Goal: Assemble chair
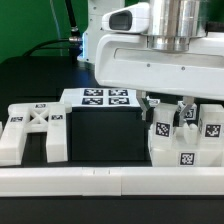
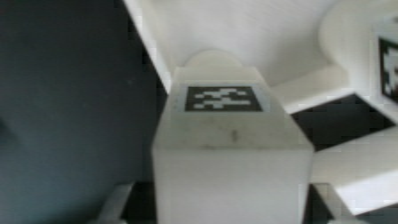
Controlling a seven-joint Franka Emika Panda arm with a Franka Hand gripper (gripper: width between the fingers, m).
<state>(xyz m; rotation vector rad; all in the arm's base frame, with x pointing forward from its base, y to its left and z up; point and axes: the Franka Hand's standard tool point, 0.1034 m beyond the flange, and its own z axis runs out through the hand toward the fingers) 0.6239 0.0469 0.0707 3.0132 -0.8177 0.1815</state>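
Note:
My gripper [image 1: 167, 108] has come down over a cluster of white chair parts [image 1: 185, 145] at the exterior view's right. These are chunky blocks and legs with small black-and-white tags. In the wrist view a white chair leg [image 2: 228, 140] with a square tag on its top face runs straight between the fingers [image 2: 121, 205]. My gripper [image 2: 231, 208] is shut on this leg, a finger close against each side. The leg's lower end is hidden among the other parts. The X-braced frame [image 1: 35, 128] lies apart at the exterior view's left.
The marker board [image 1: 100, 98] lies flat in the middle of the table. A long plain white rail [image 1: 100, 180] runs along the front edge. In the wrist view another tagged white part [image 2: 365, 50] stands next to the leg.

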